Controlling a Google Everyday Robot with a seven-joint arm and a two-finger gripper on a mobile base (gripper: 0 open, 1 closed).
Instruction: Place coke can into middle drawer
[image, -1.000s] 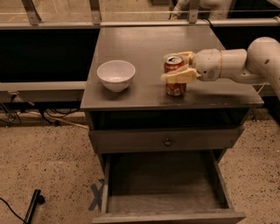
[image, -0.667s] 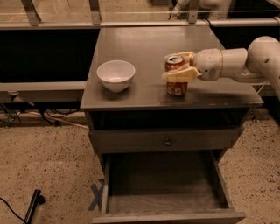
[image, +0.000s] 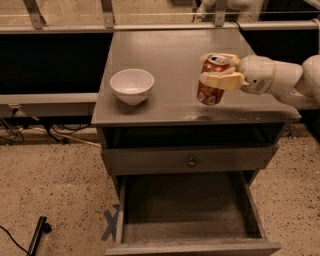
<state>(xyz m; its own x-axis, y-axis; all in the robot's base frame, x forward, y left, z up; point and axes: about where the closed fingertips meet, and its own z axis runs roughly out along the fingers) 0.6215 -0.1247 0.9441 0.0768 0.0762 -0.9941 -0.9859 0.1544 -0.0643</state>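
The red coke can (image: 210, 89) with a silver top is held in my gripper (image: 218, 71), tilted and lifted a little above the cabinet top, near its right front edge. The gripper's cream fingers (image: 220, 80) are shut around the can's upper half; the white arm comes in from the right. Below, the wide grey drawer (image: 190, 220) is pulled out, open and empty, with its wood-grain floor showing. It lies lower and nearer the camera than the can.
A white bowl (image: 131, 85) stands on the left of the grey cabinet top (image: 165, 55). A shut drawer front with a round metal knob (image: 191, 162) sits above the open drawer. A dark rod (image: 37, 235) and a cable lie on the speckled floor at the lower left.
The gripper has lifted the coke can off the cabinet top and tilted it; the can now hangs slightly higher and farther to the right. The bowl and drawer have not moved.
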